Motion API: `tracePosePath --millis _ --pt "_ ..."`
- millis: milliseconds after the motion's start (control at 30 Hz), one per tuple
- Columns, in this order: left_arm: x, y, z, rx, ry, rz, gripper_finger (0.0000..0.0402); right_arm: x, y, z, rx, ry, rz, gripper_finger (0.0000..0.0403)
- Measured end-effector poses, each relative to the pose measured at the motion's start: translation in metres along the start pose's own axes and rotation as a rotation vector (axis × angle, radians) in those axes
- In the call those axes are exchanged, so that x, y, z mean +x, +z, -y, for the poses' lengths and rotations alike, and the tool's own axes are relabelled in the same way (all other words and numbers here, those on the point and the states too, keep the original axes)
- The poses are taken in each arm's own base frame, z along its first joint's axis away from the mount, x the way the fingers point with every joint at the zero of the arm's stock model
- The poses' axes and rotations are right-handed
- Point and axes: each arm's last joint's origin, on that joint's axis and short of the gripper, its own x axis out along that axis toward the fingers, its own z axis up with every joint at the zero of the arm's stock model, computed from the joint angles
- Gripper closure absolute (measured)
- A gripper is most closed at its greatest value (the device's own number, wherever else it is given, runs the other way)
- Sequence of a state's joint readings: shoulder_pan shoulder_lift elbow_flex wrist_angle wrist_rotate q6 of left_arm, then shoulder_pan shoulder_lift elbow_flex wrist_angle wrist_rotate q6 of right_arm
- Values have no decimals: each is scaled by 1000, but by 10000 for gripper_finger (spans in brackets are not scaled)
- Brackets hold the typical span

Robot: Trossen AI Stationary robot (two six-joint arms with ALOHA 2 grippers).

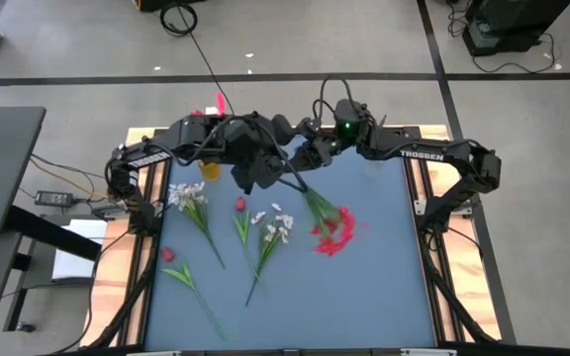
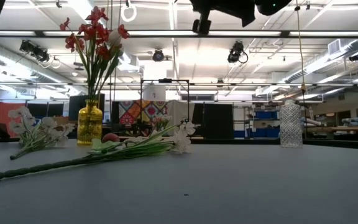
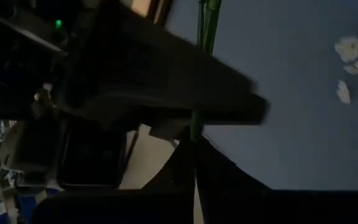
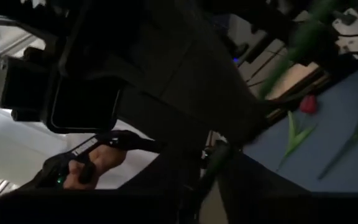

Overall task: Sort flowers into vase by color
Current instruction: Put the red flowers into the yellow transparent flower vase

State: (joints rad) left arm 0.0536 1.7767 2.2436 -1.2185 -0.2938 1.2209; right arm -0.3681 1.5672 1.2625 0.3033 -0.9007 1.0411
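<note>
table (image 1: 384,287): blue top, both arms meet over its far middle.
left gripper (image 1: 281,178): clenched on the thin green stem of the red spray (image 1: 334,233); in your left wrist view the stem runs straight in between the fingers (image 3: 185,168).
right gripper (image 1: 310,155): just beside the left one, on the same stem end; cannot tell if it grips or has let go.
yellow vase (image 2: 89,124): far left of the table, already holds red blooms, upright.
clear vase (image 2: 290,126): far right, looks empty.
key relation: the spray's long axis slants from the grippers down-right to the bloom; the yellow vase sits just beside your left arm, so left is likely the nearer arm for a red drop. Swing the stem end toward it, bloom up.
loose flowers (image 1: 188,197): white bunches, a red tulip (image 1: 239,205) and a pink-red bud (image 1: 167,254) lie flat on the left half, stems pointing toward the near edge.
</note>
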Motion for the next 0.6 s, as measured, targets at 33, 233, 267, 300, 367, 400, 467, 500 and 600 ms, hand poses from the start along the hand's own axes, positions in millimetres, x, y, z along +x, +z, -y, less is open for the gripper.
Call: tracePosePath --millis 33,233,267,300,367,400,467,500,600 --pt "-1 -1 1 3 -7 -5 397 -3 1 1 3 4 -11 285" --pt "-20 -7 4 18 -18 13 399 -19 8 -3 -12 61 -78 228" --pt "-22 -8 4 13 -20 29 399 -22 9 -3 -13 66 -85 222" --pt "-23 -8 5 -4 -26 50 399 -24 11 -2 -14 68 -89 216" --pt "-23 -12 6 -69 -81 106 400 -28 14 0 -47 66 -72 210" --pt "-24 -15 8 -115 -128 138 400 -31 16 0 -81 63 -56 208" --pt "-24 -25 10 -233 -211 197 400 -36 22 0 -158 54 -2 208" --pt "-25 -29 9 -297 -234 228 400 -40 25 -1 -199 44 36 208" --pt "-25 -42 5 -445 -270 265 401 -52 34 -7 -329 -14 171 211"
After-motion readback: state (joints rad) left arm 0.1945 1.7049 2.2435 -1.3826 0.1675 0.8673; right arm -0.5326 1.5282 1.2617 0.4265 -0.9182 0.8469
